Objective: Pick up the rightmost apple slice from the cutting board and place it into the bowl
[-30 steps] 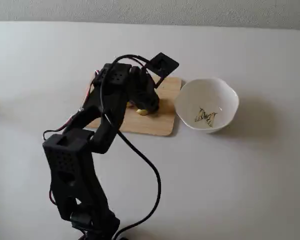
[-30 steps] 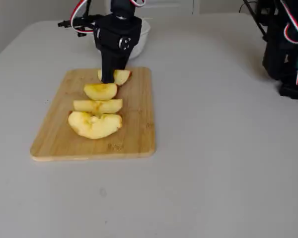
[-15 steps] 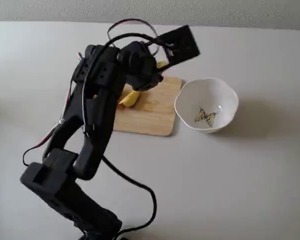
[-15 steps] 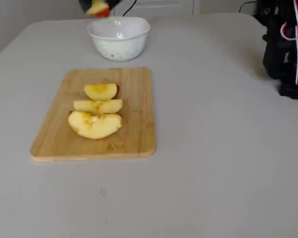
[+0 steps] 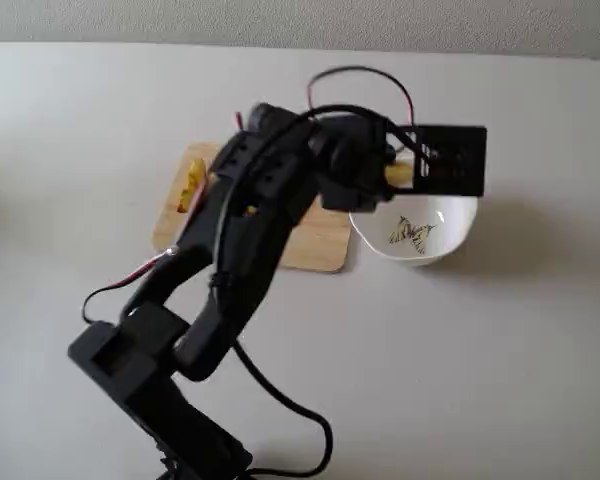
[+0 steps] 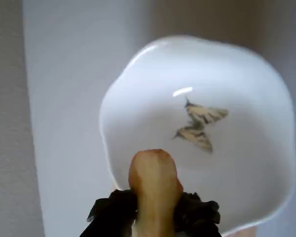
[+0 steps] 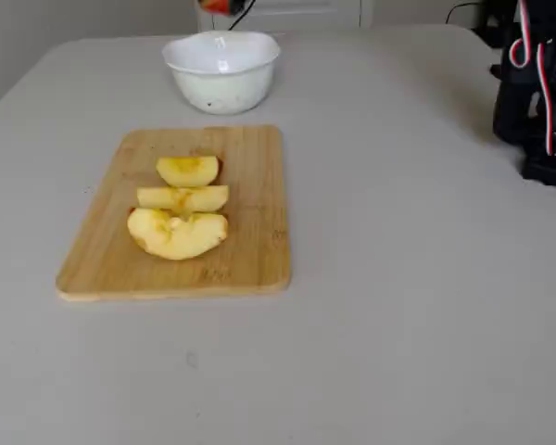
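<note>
Apple slice point(image 6: 154, 185), pale cream-yellow and unpeeled, with a browned rounded tip, sitting pinched between the two black fingers point(image 6: 197, 217) of the gripper point(image 6: 155, 224) at the bottom of the wrist view, jaws closed against its sides. Hanging over the near rim of the small glossy white bowl point(image 6: 266, 163) with the wavy scalloped edge, not touching it as far as the wrist view shows; yellow-and-black butterfly drawing point(image 6: 200, 126) lying just beyond the tip, on the bowl's inner floor.

Lying nearest in a fixed view, the light tan wooden cutting board point(image 7: 250, 260) with rounded corners, carrying three deeper yellow apple wedges in a row: the largest one point(image 7: 176, 233) closest, a flatter one point(image 7: 183, 197) touching it behind, a small rounded one point(image 7: 187, 170) just beyond. Standing past the board's far edge, close beside it on the pale grey table point(image 7: 398, 324), the same white bowl point(image 7: 222, 69). Showing above the bowl at the top edge, only a reddish scrap of the held slice point(image 7: 218, 6).

Reaching across the board in a fixed view from above, the black arm point(image 5: 245, 240), hiding most of the board point(image 5: 320, 245); gripper point(image 5: 400, 172) holding a yellowish sliver of slice above the bowl's rim point(image 5: 460, 225), beside a black rectangular camera mount point(image 5: 450, 160).
</note>
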You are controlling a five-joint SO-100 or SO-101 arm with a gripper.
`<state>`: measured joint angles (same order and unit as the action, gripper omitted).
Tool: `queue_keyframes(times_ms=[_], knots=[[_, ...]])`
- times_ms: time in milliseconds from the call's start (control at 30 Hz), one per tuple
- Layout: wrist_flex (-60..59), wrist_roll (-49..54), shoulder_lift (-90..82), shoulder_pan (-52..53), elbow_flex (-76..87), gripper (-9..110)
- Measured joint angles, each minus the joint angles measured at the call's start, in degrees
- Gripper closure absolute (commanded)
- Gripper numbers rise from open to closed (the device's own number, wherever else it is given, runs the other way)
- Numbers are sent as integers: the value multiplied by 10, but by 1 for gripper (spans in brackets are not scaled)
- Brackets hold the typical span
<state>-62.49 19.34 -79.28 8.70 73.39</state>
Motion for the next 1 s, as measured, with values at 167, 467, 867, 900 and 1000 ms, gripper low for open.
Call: queue_keyframes(times_ms=[167, 467, 867, 900, 1000], knots=[[15, 4, 31, 12, 0, 69], [19, 29, 37, 12, 0, 75], [-91, 37, -134, -94, 0, 101], [-111, 25, -159, -110, 0, 101], [-160, -3, -237, -149, -1, 101]])
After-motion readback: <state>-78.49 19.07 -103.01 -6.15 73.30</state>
